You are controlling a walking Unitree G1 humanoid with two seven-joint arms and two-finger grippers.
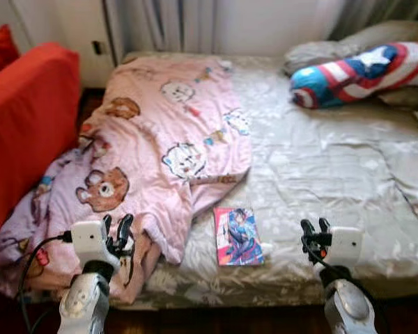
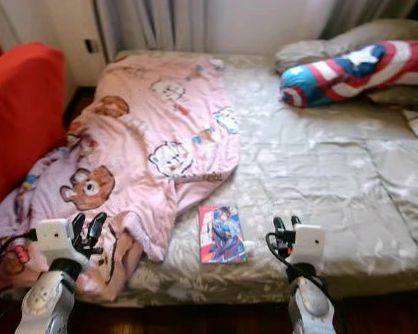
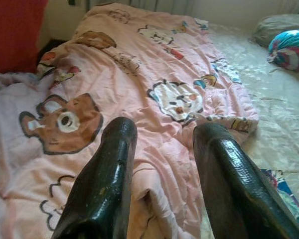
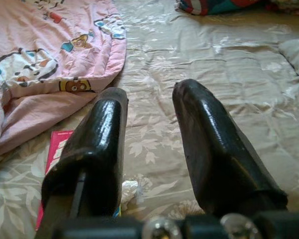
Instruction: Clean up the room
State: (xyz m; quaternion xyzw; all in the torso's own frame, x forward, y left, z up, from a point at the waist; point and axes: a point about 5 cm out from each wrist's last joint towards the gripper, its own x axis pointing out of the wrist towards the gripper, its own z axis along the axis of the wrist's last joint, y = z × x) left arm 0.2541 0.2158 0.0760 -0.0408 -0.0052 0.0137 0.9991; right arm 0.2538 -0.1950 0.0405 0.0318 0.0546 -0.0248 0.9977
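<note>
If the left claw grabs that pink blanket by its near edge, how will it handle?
Probably floppy: the pink blanket lies rumpled and hangs over the bed edge. Likely to drag and trail rather than lift whole. Its corner lies close to the book, which might shift.

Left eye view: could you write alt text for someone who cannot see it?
A crumpled pink cartoon blanket covers the left of a beige bed, a book at its near edge. Both grippers, left and right, hover open. Striped pillow behind.
</note>
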